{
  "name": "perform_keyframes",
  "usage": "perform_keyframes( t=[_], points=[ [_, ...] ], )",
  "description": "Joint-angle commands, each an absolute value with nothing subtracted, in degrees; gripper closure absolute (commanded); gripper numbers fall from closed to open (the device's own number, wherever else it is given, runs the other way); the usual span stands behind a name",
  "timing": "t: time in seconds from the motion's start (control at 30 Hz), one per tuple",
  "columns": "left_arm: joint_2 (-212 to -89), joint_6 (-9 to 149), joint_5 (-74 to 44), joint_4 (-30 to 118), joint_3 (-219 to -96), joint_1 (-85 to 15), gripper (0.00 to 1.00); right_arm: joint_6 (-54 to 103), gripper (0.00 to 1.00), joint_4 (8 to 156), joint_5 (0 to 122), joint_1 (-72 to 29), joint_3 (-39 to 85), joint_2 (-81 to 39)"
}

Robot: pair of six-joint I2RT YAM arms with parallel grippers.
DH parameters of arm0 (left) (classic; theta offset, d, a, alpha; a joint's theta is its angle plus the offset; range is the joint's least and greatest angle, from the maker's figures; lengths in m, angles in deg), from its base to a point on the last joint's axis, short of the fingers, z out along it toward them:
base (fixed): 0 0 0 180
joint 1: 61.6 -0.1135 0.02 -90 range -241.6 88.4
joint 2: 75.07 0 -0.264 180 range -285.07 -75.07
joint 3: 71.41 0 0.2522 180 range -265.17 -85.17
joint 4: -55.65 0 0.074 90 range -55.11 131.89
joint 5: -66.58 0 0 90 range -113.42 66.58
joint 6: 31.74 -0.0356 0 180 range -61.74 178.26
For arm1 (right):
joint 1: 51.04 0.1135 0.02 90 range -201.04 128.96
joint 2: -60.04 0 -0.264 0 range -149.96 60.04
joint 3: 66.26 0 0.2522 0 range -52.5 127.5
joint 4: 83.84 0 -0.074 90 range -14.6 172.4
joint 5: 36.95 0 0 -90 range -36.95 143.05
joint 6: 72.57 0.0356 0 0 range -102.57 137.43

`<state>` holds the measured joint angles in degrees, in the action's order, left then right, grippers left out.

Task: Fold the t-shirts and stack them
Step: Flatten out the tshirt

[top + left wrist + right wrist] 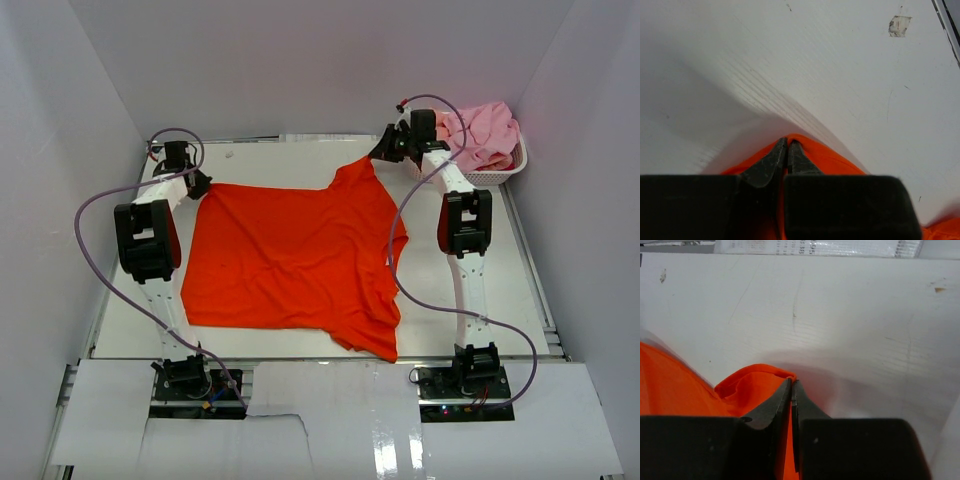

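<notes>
both far corners of the orange t-shirt sit pinched in claws.

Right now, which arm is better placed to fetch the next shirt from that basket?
Probably right: the right fingers sit near the white basket of pink shirts, though they pinch the orange t-shirt's corner. The left fingers hold the other far corner.

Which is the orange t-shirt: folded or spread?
Spread: the orange t-shirt lies open, its far corners pinched by left gripper and right gripper.
</notes>
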<state>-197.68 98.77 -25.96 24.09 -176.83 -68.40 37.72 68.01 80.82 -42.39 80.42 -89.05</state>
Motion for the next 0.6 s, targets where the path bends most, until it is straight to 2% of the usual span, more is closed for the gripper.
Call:
perform_keyframes(
  t=[0.0,0.57],
  points=[
    [-197.5,98.4,-25.6,24.1,-178.6,-68.8,1.00,35.2,0.92,74.8,81.4,-40.7,80.5,-88.4],
    [-198.7,98.3,-25.7,24.1,-179.5,-69.7,1.00,33.5,0.90,78.7,77.9,-39.3,82.1,-90.6]
  ],
)
